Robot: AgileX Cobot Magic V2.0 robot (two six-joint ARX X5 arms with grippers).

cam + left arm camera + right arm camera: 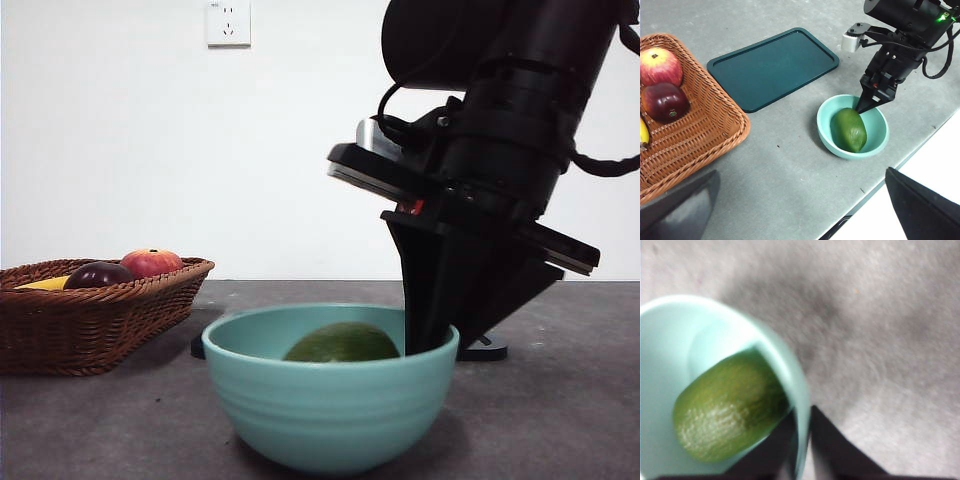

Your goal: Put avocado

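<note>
The dull green avocado [342,343] lies inside a teal bowl [330,410] near the table's front. It also shows in the left wrist view [850,129] and the right wrist view [725,410]. My right gripper [430,335] comes down from above onto the bowl's right rim. In the right wrist view [801,450] its jaws are close together with the bowl's rim [799,390] between them, one inside next to the avocado and one outside. The left wrist view shows it at the bowl's [827,130] rim [863,106]. My left gripper [801,172] is open and empty, above the table, away from the bowl.
A wicker basket [100,320] at the left holds a red-orange apple [152,262], a dark purple fruit [98,275] and a banana [45,284]. A dark teal tray [772,65] lies flat beyond the bowl. The table's edge [920,145] runs close by the bowl.
</note>
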